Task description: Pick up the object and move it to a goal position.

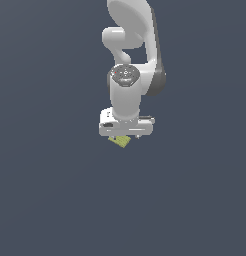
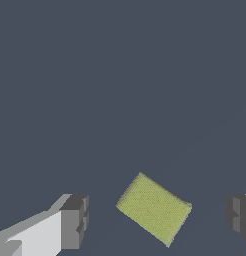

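The object [image 2: 154, 207] is a small yellow-green block with a faint grid texture, lying on the dark grey floor. In the wrist view it sits between my two dark fingertips, turned at an angle, with a gap on each side. My gripper [image 2: 157, 220] is open around it and touches nothing. In the exterior view the white hand [image 1: 126, 127] hangs straight above the object [image 1: 120, 141], which peeks out under the hand's lower edge. The fingertips themselves just show there under the hand.
The dark grey floor [image 1: 55, 190] stretches evenly in every direction. No other item or marker shows in either view. The white arm [image 1: 132, 45] rises behind the hand.
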Controlling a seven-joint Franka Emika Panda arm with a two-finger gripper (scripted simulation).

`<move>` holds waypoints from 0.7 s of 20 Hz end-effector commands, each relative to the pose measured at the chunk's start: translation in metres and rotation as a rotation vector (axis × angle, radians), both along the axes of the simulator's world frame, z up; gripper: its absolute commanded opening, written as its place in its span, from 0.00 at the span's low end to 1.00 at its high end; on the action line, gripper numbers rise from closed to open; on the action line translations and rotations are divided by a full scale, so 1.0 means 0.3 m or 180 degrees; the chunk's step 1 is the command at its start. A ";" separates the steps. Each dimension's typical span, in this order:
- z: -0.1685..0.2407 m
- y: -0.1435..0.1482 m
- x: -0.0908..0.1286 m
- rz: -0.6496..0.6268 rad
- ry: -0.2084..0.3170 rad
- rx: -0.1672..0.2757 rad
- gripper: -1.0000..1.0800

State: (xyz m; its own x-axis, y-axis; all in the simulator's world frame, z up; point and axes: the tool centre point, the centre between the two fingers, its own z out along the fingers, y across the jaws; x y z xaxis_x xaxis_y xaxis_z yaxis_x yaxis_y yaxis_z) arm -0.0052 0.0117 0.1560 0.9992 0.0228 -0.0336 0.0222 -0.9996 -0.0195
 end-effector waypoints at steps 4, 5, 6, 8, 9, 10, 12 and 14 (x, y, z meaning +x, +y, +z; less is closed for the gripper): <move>0.007 -0.014 0.005 -0.0028 -0.0013 -0.0002 0.96; 0.012 -0.024 0.009 -0.0050 -0.0024 -0.0004 0.96; 0.018 -0.037 0.013 -0.0077 -0.0037 -0.0006 0.96; 0.034 -0.069 0.024 -0.0145 -0.0067 -0.0011 0.96; 0.041 -0.082 0.028 -0.0173 -0.0080 -0.0013 0.96; 0.046 -0.091 0.031 -0.0195 -0.0089 -0.0015 0.96; 0.051 -0.101 0.035 -0.0220 -0.0098 -0.0016 0.96; 0.050 -0.098 0.034 -0.0214 -0.0095 -0.0016 0.96</move>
State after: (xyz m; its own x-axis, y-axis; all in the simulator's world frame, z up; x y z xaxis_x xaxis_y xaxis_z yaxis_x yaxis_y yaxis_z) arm 0.0050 -0.0180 0.1710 0.9990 -0.0442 -0.0036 -0.0443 -0.9989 -0.0147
